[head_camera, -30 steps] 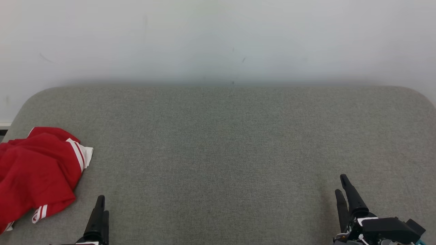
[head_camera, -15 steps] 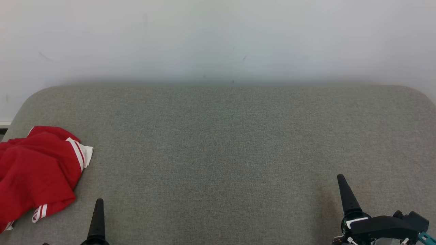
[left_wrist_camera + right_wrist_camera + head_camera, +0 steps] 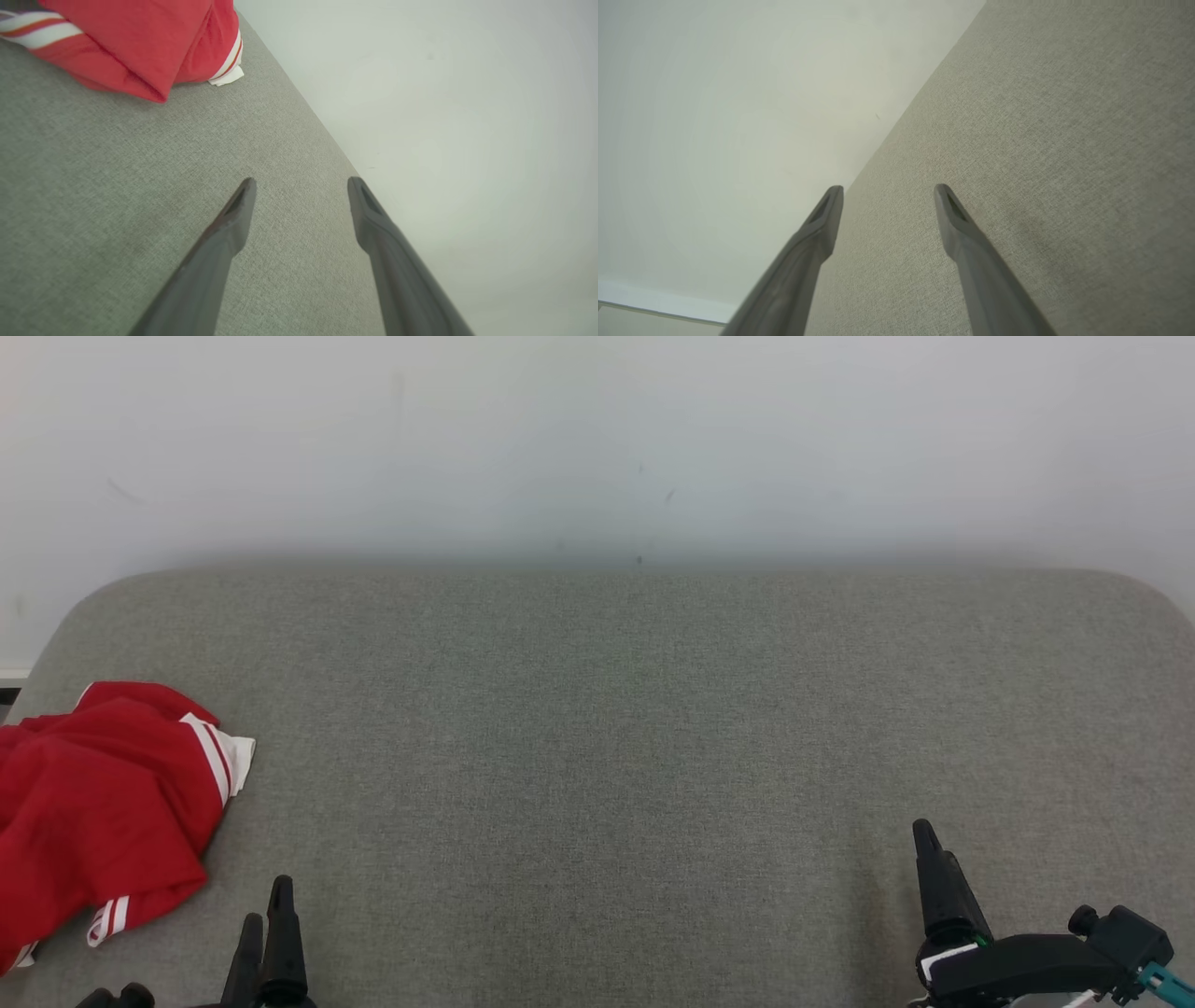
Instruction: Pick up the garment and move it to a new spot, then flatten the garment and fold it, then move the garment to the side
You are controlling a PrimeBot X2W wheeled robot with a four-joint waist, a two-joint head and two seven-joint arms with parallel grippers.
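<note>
**1. Left gripper** [image 3: 302, 182]. Two long dark fingers [image 3: 219, 242], spread wide, with bare grey weave showing in the gap between them. Nothing is held or touched. In the head view it stands at the lower left, tips pointing up that view, over the near part of the surface.

**2. Right gripper** [image 3: 889, 187]. Its fingers [image 3: 971, 252] are likewise spread apart and hold nothing. Grey weave and pale wall show between the tips. In the head view it sits at the lower right, turned nearly edge-on so that one finger largely overlaps the other there. Behind it is a black body with a teal fitting.

**3. Garment** [image 3: 103, 803]. Red cloth with white-striped bands, lying in a crumpled heap at the left end of the surface. Part of it runs past the left edge of the head view. It lies near the left gripper, ahead of it and to its left, and clear of the fingers.

**4. Upholstered surface** [image 3: 597, 728]. Grey woven fabric with rounded far corners. It carries the garment.

**5. Wall** [image 3: 597, 429]. Pale and plain with a few faint marks, directly behind the surface.
</note>
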